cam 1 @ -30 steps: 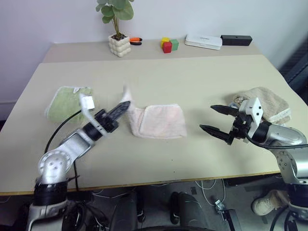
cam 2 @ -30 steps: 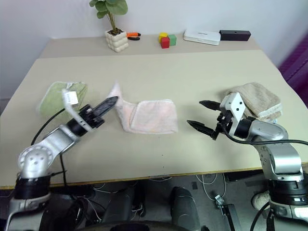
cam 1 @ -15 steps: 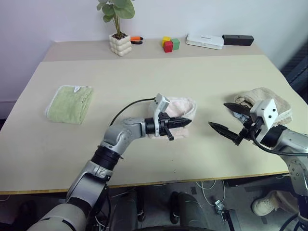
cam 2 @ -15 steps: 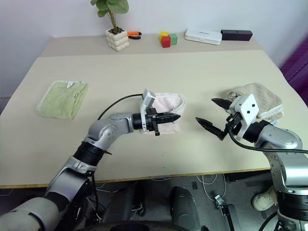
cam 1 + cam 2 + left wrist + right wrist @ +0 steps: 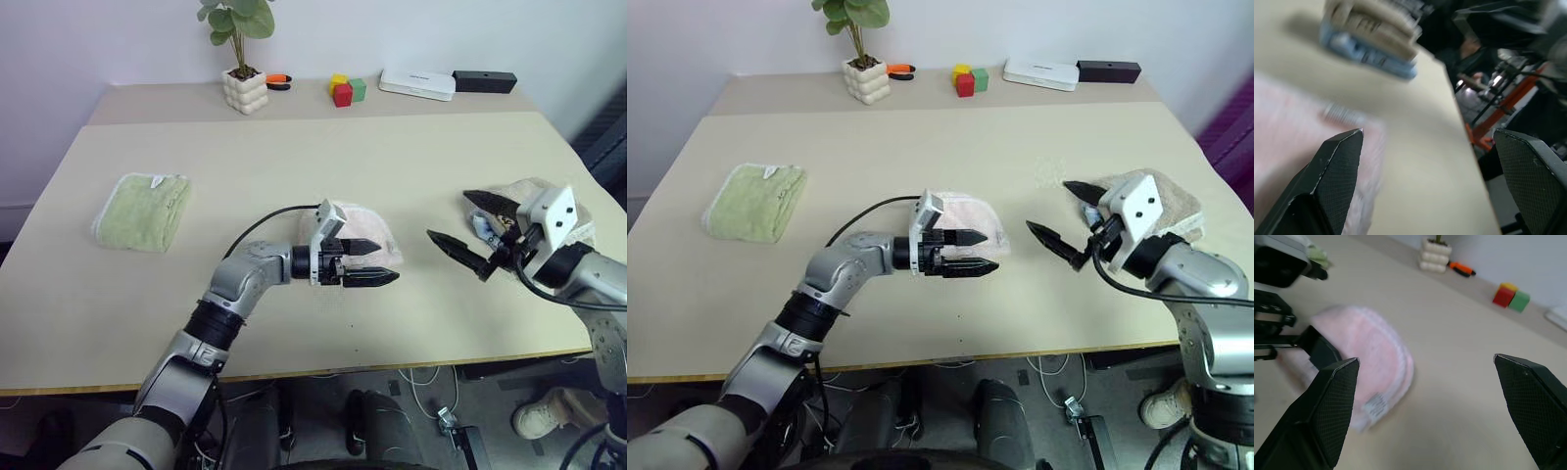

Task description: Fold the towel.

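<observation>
The pale pink towel (image 5: 370, 223) lies folded over on itself in the middle of the table, its white tag (image 5: 1373, 405) at the right edge. My left gripper (image 5: 385, 262) hovers level just in front of the towel's right side, pointing right. It is open, with nothing between its fingers. My right gripper (image 5: 449, 215) hangs above the table to the right of the towel, pointing left toward it, open and empty. The right wrist view shows the towel (image 5: 1376, 345) with the left gripper's fingers (image 5: 1322, 350) against its near side.
A light green towel (image 5: 145, 211) lies folded at the left. A beige towel (image 5: 534, 188) lies folded behind my right gripper. Along the back edge stand a potted plant (image 5: 243, 91), coloured blocks (image 5: 345, 90), a white box (image 5: 416, 84) and a black box (image 5: 482, 80).
My left gripper swept right across the table with the towel's left edge, laying it over the rest, then opened and let go. My right gripper rose slightly.
</observation>
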Controlling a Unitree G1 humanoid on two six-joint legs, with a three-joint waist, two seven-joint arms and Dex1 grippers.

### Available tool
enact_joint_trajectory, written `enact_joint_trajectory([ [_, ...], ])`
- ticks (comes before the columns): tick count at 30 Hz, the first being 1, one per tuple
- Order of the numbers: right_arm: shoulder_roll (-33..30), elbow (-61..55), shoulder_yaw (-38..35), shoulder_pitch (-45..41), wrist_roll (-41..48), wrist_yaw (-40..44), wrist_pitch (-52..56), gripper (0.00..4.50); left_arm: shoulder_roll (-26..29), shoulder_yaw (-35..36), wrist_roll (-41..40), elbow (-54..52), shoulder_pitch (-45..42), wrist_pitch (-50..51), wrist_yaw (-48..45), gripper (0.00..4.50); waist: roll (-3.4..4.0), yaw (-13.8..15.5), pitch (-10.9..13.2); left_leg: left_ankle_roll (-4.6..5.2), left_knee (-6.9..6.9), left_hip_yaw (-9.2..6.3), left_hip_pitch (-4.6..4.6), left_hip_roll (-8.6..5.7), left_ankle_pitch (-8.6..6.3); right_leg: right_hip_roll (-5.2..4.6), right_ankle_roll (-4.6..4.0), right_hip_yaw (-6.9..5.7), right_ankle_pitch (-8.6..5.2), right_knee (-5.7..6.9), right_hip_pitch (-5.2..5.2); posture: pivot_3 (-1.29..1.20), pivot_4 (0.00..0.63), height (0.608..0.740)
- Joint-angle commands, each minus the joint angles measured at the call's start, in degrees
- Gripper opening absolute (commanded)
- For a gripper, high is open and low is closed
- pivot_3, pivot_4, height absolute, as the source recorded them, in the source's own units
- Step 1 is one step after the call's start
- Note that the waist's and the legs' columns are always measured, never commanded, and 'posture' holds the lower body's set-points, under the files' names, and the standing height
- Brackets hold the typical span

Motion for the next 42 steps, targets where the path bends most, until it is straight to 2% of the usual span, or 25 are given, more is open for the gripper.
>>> enact_joint_trajectory([
  [1,2.5,3.19,0.45,-5.02,0.01,-2.67,-1.77,4.5,0.13,6.51,-4.65,-3.47,-0.2,-0.93,-2.59,4.46,0.01,-0.06,0.0,0.0,0.02,0.0,0.0,0.0,0.0,0.0,0.0,0.0,0.0,0.01,0.0,0.0,0.15,0.74],
  [3,4.15,5.09,1.39,-7.57,-0.25,-4.31,-1.32,4.5,-0.27,9.88,-6.51,-3.85,-0.72,-0.05,-1.26,4.46,0.01,0.0,0.0,0.01,0.04,0.0,-0.01,0.0,0.01,0.0,0.01,0.0,0.01,0.04,0.01,0.0,0.15,0.74],
  [5,6.28,6.98,2.76,-9.96,-2.03,-7.18,-2.17,4.5,-1.48,14.11,-7.29,-1.0,-2.55,0.75,3.95,4.46,0.01,0.03,0.0,0.02,0.07,-0.01,0.0,0.0,0.01,0.0,0.02,0.0,0.01,0.06,0.04,0.0,0.15,0.74],
  [7,10.58,8.66,3.36,-12.59,-2.27,-12.64,-0.49,4.5,-3.6,17.49,-3.75,3.69,-4.25,-5.4,10.86,4.46,0.0,0.13,0.0,0.05,0.2,-0.05,-0.04,-0.01,0.0,0.0,0.06,-0.01,0.03,0.13,0.06,0.0,0.15,0.74],
  [8,12.7,8.96,3.53,-13.39,-1.74,-14.5,0.06,4.5,-4.58,18.82,-2.72,5.7,-4.92,-7.46,13.44,4.23,0.0,0.15,0.01,0.09,0.33,-0.05,-0.04,-0.01,-0.03,0.0,0.07,-0.01,0.04,0.2,0.1,0.0,0.15,0.74],
  [10,17.04,8.22,4.97,-14.16,-0.82,-17.63,1.95,3.98,-6.23,21.07,-2.9,7.5,-5.49,-8.59,16.44,3.74,0.01,0.05,0.0,0.15,0.45,-0.05,-0.06,-0.02,-0.07,0.0,0.1,-0.02,0.05,0.22,0.13,0.0,0.15,0.74],
  [11,18.73,7.43,6.8,-14.13,-2.17,-18.84,1.78,3.66,-7.1,21.49,-2.66,7.61,-5.4,-9.49,17.48,3.25,0.01,-0.03,0.0,0.17,0.47,-0.04,-0.06,-0.01,-0.08,0.0,0.18,-0.02,0.09,0.22,0.15,0.0,0.15,0.74],
  [14,26.33,6.02,10.93,-14.79,-4.86,-25.19,0.82,2.2,-10.73,21.11,-0.63,7.18,-4.36,-12.15,21.82,1.72,0.02,-0.1,0.01,0.17,0.51,-0.03,-0.17,-0.02,-0.09,0.0,0.29,-0.02,0.15,0.22,0.11,0.0,0.15,0.74],
  [17,30.93,6.67,14.03,-15.3,-7.59,-28.52,-0.16,0.68,-12.86,19.61,1.52,7.48,-3.11,-13.17,23.64,0.22,0.03,0.03,0.01,-0.08,0.56,-0.02,-0.23,-0.06,0.07,0.01,0.37,-0.02,0.2,0.24,0.1,0.0,0.15,0.74],
  [18,32.3,7.06,14.96,-15.22,-8.09,-29.26,-0.35,0.18,-13.43,18.84,2.65,7.65,-2.65,-13.6,24.32,0.0,0.04,-0.03,0.01,-0.08,0.6,-0.01,-0.26,-0.06,0.07,0.01,0.39,-0.02,0.21,0.23,0.1,0.0,0.15,0.74],
  [24,35.65,14.5,18.32,-11.12,-14.21,-32.67,-4.72,0.08,-14.74,16.89,8.61,13.27,-1.72,-13.34,30.36,0.0,0.04,-0.25,0.0,0.19,0.63,-0.01,-0.24,-0.06,-0.1,0.03,0.41,-0.01,0.22,0.22,0.11,0.0,0.15,0.74],
  [31,35.22,23.25,20.4,-7.61,-20.0,-34.64,-4.26,0.08,-13.26,15.92,13.85,17.92,-1.2,-14.75,33.08,0.0,0.05,-1.24,-0.01,0.16,0.62,0.01,-0.24,-0.05,-0.09,0.03,0.42,-0.01,0.22,0.24,0.09,0.0,0.15,0.74],
  [37,34.03,23.83,17.55,-8.24,-20.79,-36.56,-4.36,0.08,-12.22,16.19,14.41,17.57,-0.18,-14.54,32.34,0.0,0.05,-1.18,-0.03,0.2,0.62,-0.03,-0.09,0.02,-0.12,0.02,0.38,-0.01,0.2,0.23,0.22,0.0,0.15,0.74],
  [42,34.3,22.7,17.21,-8.58,-20.48,-36.27,-4.23,0.08,-11.13,17.62,11.45,13.53,1.12,-11.82,30.04,0.0,0.06,-1.48,-0.03,0.2,0.6,-0.03,-0.05,0.04,-0.14,0.01,0.31,0.0,0.16,0.23,0.23,0.0,0.15,0.74],
])
